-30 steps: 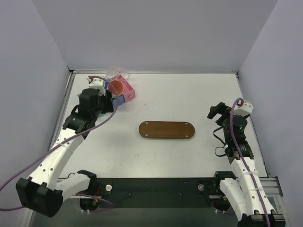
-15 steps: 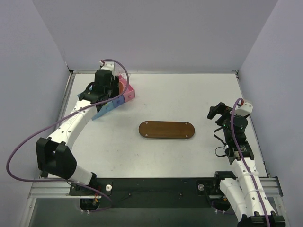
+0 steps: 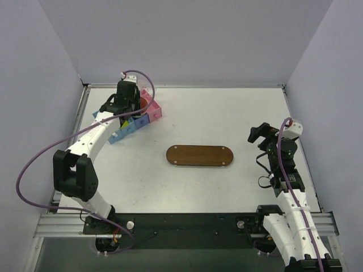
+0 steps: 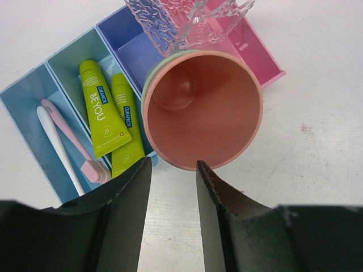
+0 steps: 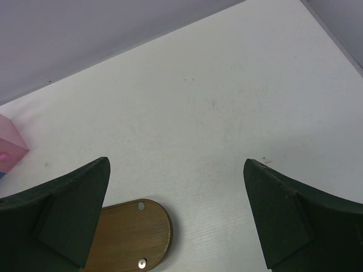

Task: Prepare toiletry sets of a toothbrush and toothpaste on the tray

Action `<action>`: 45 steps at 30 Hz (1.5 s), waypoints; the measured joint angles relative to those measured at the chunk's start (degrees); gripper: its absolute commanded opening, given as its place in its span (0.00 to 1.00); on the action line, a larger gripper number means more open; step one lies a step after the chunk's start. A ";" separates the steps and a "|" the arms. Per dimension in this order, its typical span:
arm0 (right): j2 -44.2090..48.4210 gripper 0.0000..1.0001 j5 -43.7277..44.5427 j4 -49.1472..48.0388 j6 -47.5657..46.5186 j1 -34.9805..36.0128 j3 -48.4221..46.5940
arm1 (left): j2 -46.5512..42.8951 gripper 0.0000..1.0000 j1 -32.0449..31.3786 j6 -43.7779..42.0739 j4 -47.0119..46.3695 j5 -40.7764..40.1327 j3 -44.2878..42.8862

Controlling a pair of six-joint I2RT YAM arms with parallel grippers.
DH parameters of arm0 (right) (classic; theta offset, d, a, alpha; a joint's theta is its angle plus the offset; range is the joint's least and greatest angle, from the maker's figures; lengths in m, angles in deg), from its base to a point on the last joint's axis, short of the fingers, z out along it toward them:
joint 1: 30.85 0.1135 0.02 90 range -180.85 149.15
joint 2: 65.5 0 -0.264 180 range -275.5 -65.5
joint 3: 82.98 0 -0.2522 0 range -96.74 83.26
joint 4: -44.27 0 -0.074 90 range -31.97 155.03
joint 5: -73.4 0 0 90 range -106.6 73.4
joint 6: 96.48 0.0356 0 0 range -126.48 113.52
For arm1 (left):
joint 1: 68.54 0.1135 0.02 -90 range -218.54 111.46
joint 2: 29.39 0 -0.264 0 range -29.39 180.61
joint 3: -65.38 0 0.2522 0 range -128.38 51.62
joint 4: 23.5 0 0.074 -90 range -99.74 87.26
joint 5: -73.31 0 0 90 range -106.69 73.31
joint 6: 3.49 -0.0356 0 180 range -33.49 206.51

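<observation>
Two yellow-green toothpaste tubes (image 4: 102, 107) lie side by side in a teal bin compartment. A white toothbrush (image 4: 57, 148) and a pink one (image 4: 71, 136) lie in the light blue compartment to their left. My left gripper (image 4: 173, 167) hovers above the bins (image 3: 126, 131), jaws narrowly apart with nothing between them, tips just short of a salmon cup's near rim (image 4: 201, 107). The dark brown tray (image 3: 199, 156) lies bare at the table's middle. My right gripper (image 5: 176, 163) stands wide open and unloaded to the right of the tray's end (image 5: 133, 238).
The salmon cup sits nested in a green cup (image 4: 148, 85) over the blue-purple and pink compartments (image 4: 258, 51). A clear, textured plastic piece (image 4: 181, 22) lies behind it. Walls close in the table at the back and sides.
My left arm has swung toward the back and now hangs over the bins and cup. Its jaws have drawn closer together. The right arm has not moved.
</observation>
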 measured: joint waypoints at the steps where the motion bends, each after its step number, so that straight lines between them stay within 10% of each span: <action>1: 0.00 0.97 0.00 0.00 0.02 0.00 -0.02 | 0.37 0.47 0.04 0.02 0.13 -0.11 -0.17; 25: -0.59 0.97 -2.71 0.20 0.46 0.00 -0.07 | 6.82 0.21 1.07 -0.66 3.58 -5.25 -7.76; 45: -0.98 0.97 -3.04 0.22 0.48 0.00 -0.07 | 7.96 0.29 1.97 0.94 5.75 -4.96 -9.94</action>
